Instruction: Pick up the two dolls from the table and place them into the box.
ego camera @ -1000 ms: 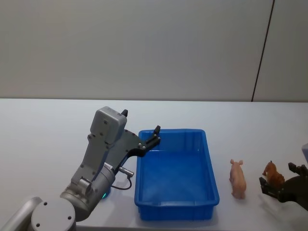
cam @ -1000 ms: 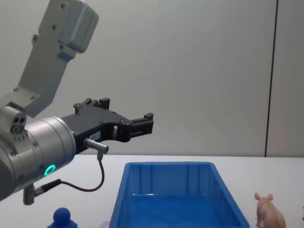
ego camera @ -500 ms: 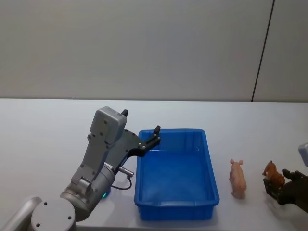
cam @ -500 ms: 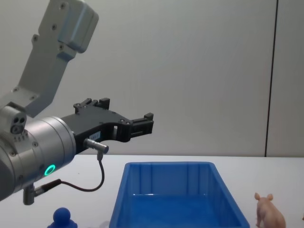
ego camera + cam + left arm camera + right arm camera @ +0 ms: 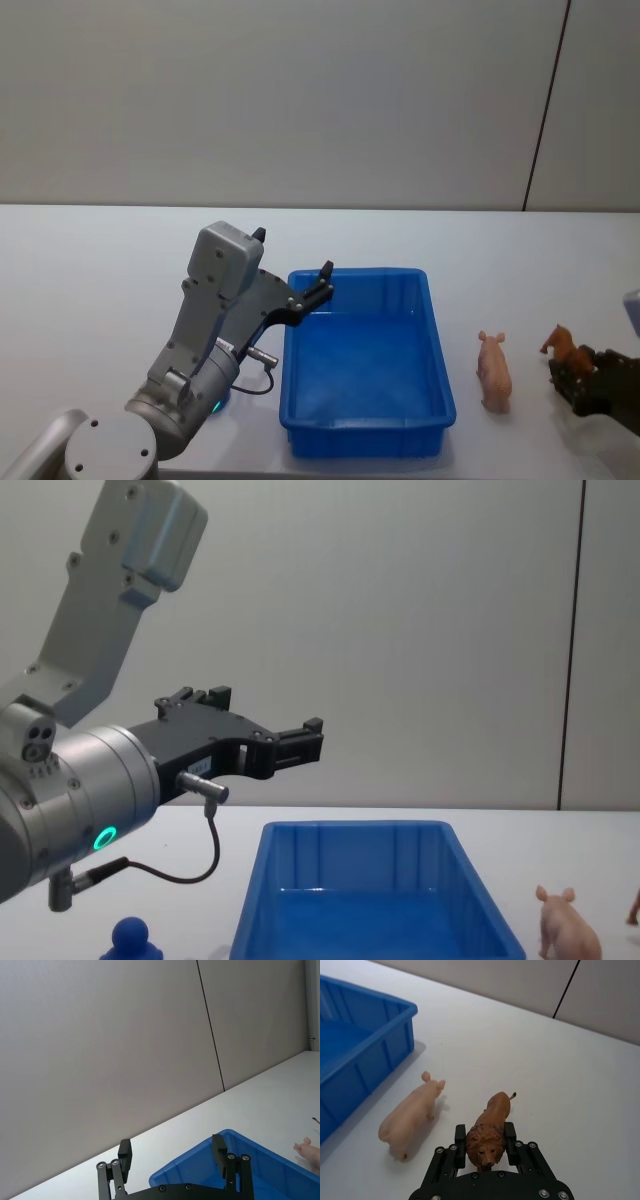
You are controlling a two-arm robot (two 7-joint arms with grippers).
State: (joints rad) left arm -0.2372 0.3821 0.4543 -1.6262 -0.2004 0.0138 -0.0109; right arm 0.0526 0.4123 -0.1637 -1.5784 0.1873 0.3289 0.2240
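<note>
Right wrist view: now clamping brown lion (image 5: 489, 1119) in right gripper (image 5: 485, 1131), lifting slightly off table (image 5: 560, 1070) beside pig (image 5: 410, 1115), so ready for box (image 5: 395, 1010), leaving left gripper (image 5: 171, 1144) spread open, idle over box rim.

This seems to be a robotics laboratory. A plain white flat tabletop (image 5: 100, 260) stands before a bare grey panelled wall (image 5: 300, 100) with a thin dark vertical seam (image 5: 548, 100). A grey metal robot arm (image 5: 220, 265) with a glowing green ring light (image 5: 103, 837) reaches over it. The objects are a bright blue rectangular plastic bin (image 5: 365, 437), a small blue figure, a small pink pig and a small brown plastic lion (image 5: 492, 1115).
</note>
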